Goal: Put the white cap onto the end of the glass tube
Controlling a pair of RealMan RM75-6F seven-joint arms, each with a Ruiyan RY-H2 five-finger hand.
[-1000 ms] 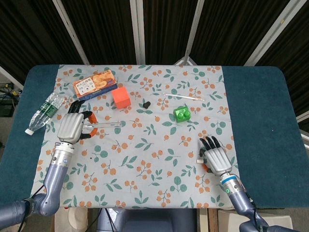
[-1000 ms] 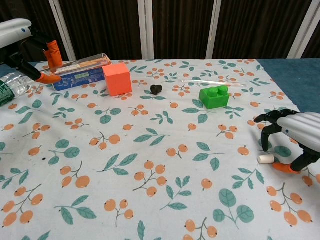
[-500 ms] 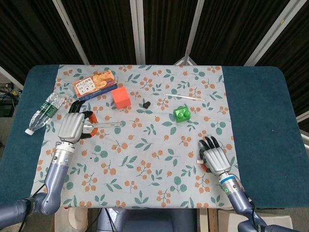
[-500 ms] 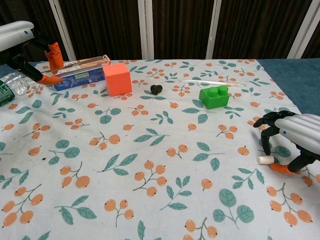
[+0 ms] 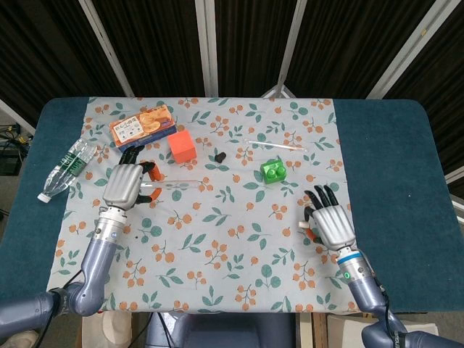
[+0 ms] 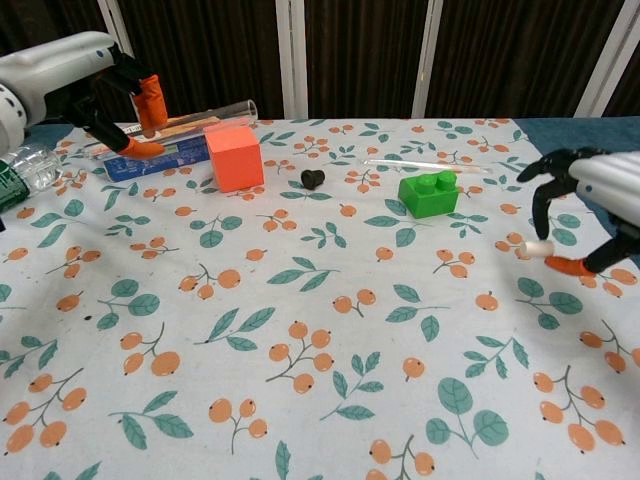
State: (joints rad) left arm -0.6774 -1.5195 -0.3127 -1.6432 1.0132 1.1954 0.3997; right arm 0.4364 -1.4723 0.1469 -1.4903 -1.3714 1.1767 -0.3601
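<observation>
My left hand (image 5: 125, 185) holds the glass tube (image 5: 176, 184) above the cloth, left of centre. The tube lies about level, with its free end pointing right. In the chest view the left hand (image 6: 95, 85) is at the upper left, and the tube (image 6: 205, 117) reaches over the orange cube. My right hand (image 5: 332, 223) is at the near right. It pinches the small white cap (image 6: 537, 248) between thumb and a finger, clear of the table. From the head camera the white cap (image 5: 305, 225) peeks out at that hand's left edge. The right hand (image 6: 598, 205) is far from the tube.
An orange cube (image 5: 183, 146), a small black piece (image 5: 220, 156), a green brick (image 5: 272, 171) and a thin clear rod (image 5: 275, 145) lie across the middle back. A biscuit box (image 5: 142, 125) and a water bottle (image 5: 67, 169) sit at the back left.
The right hand has closed on the white cap and lifted it off the cloth. The left hand has moved right with the tube.
</observation>
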